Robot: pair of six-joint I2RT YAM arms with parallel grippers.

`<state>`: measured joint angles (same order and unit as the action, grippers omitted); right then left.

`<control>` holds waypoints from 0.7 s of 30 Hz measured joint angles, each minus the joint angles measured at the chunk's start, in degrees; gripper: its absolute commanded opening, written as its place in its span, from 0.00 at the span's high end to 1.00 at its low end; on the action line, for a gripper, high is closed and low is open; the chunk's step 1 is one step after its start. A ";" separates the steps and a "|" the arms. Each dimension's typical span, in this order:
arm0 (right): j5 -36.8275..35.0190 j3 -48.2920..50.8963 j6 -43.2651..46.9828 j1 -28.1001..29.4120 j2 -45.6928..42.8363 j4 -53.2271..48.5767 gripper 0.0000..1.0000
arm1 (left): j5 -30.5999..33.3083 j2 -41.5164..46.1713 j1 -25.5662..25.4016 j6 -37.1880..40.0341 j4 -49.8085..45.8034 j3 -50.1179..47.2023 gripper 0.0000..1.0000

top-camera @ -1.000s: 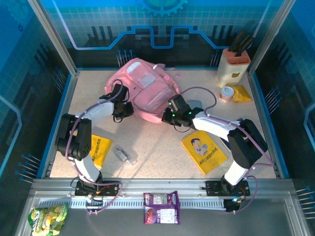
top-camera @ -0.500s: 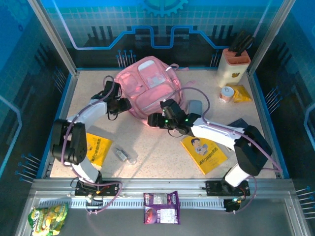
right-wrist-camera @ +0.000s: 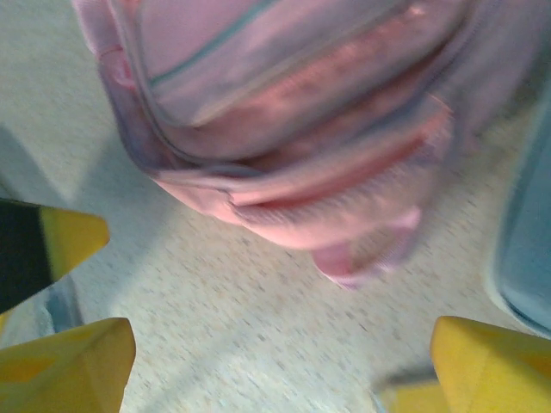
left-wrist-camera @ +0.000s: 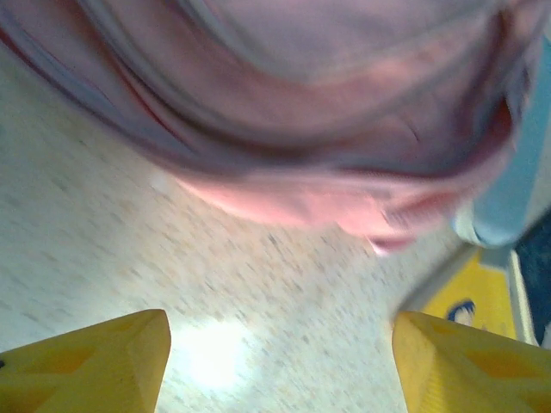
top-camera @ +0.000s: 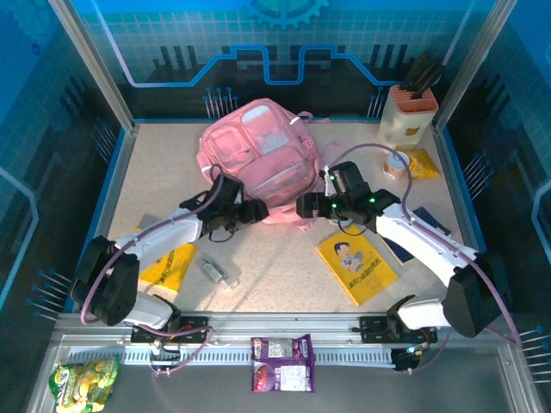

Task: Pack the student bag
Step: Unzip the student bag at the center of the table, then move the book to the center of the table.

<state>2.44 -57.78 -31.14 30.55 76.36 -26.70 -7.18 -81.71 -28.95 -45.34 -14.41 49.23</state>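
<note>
Jaws on the left gripper (top-camera: 256, 211) stood wide apart, with only bare table (top-camera: 284, 288) between the yellow fingers in the left wrist view. The right gripper (top-camera: 303, 206) was spread just as wide and held nothing. The student bag (top-camera: 258, 159) lay flat at the far middle of the table, pockets facing up and its bottom edge toward the arms. From above, the left gripper sat just beside the near left corner of that edge and the right gripper just beside the near right corner, the two pointing at each other. Both wrist views showed the pink fabric ahead of the fingertips rather than between them, though blur hid whether anything touched. A yellow booklet (top-camera: 355, 265) lay near the right arm, a yellow packet (top-camera: 168, 262) near the left, and a knife block (top-camera: 407, 116) stood in the far right corner.
</note>
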 measured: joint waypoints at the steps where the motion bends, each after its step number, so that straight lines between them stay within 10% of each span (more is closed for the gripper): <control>1: -0.55 0.50 0.42 -0.52 -0.87 -1.92 0.08 | 0.26 0.70 -1.97 -1.79 0.87 -1.01 0.30; 21: -7.26 20.20 -6.40 -9.73 -13.46 -16.83 0.00 | 13.00 -3.43 -25.90 -23.80 16.74 -6.27 0.27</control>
<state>-4.82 -37.58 -37.54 20.82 62.89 -43.53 5.82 -85.14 -54.85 -69.14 2.33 42.96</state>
